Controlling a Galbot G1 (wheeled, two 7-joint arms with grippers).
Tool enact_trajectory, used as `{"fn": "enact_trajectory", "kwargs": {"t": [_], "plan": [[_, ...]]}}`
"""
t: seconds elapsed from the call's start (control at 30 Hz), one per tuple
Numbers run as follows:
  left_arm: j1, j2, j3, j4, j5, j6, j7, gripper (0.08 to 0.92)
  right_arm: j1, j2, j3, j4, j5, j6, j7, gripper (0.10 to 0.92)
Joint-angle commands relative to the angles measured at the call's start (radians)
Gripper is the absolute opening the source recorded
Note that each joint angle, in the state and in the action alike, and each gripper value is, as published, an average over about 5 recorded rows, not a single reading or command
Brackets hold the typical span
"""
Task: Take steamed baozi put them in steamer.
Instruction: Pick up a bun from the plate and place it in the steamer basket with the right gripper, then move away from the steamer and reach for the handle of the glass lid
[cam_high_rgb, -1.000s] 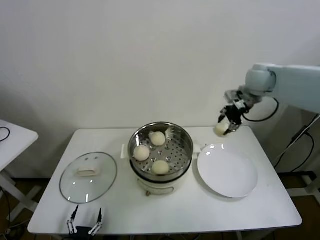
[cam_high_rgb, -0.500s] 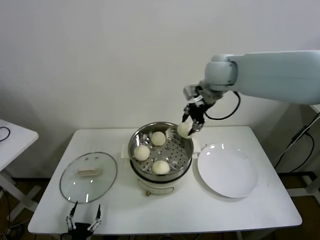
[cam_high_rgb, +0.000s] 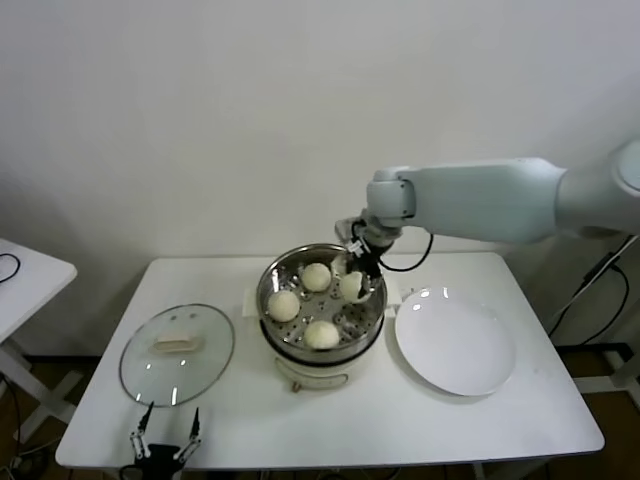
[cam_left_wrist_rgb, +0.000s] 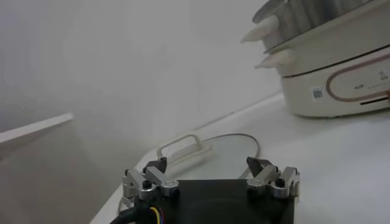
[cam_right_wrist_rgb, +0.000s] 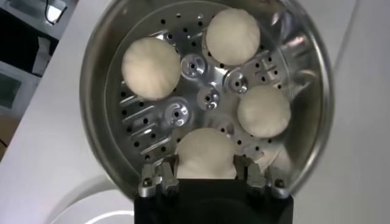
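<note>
Left gripper (cam_high_rgb: 165, 447) parked at table's (cam_high_rgb: 480, 420) near edge, fingers spread, by glass lid (cam_high_rgb: 177, 354). Steamer (cam_high_rgb: 321, 300) centre: three baozi (cam_high_rgb: 302, 303) on perforated floor. Right gripper (cam_high_rgb: 352, 278) inside basket, clamped on fourth baozi (cam_right_wrist_rgb: 206, 153). White plate (cam_high_rgb: 455, 342) right.

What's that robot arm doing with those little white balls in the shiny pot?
The right claw is holding the last baozi low inside the steamer, beside three buns already resting there. The white plate has nothing on it now. The left claw waits open by the table's front edge, near the glass lid.
</note>
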Motion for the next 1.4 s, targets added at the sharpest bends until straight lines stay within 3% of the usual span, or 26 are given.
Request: {"fn": "enact_trajectory", "kwargs": {"t": [0.03, 0.23, 0.5, 0.63, 0.73, 0.83, 1.0, 1.13, 1.3, 1.4], "plan": [[-0.004, 0.0, 0.0, 0.01, 0.0, 0.0, 0.001, 0.823, -0.102, 0.036, 0.015, -0.068, -0.052, -0.009, 0.015, 0.627], [-0.004, 0.0, -0.001, 0.007, -0.002, 0.0, 0.001, 0.823, -0.107, 0.034, 0.018, -0.082, -0.055, 0.005, 0.014, 0.637], [0.002, 0.0, -0.009, -0.015, -0.009, 0.007, 0.004, 0.823, -0.006, -0.047, 0.038, -0.026, 0.055, 0.024, 0.002, 0.806], [0.005, 0.006, -0.011, -0.029, -0.017, 0.015, 0.004, 0.823, 0.106, -0.166, 0.051, 0.041, 0.146, 0.02, 0.012, 0.821], [0.009, 0.009, -0.012, -0.047, -0.022, 0.023, 0.003, 0.823, 0.15, -0.289, 0.083, 0.121, 0.223, 0.015, 0.147, 0.822], [0.012, 0.014, -0.012, -0.067, -0.028, 0.035, 0.002, 0.823, 0.084, -0.445, 0.198, 0.222, 0.247, 0.025, 0.399, 0.823], [0.01, 0.027, -0.012, -0.093, -0.033, 0.052, 0.0, 0.823, -0.302, -0.702, 0.592, 0.352, 0.127, 0.028, 0.706, 0.823], [0.001, 0.034, -0.02, -0.114, -0.034, 0.067, -0.002, 0.823, -0.891, -0.798, 1.152, 0.443, 0.036, 0.024, 0.881, 0.823], [-0.014, 0.036, -0.036, -0.135, -0.036, 0.081, -0.009, 0.823, -1.715, -0.718, 1.91, 0.534, -0.096, 0.149, 0.893, 0.823], [-0.022, 0.036, -0.039, -0.142, -0.037, 0.089, -0.019, 0.823, -2.034, -0.612, 2.204, 0.558, -0.124, 0.272, 0.825, 0.823]]}}
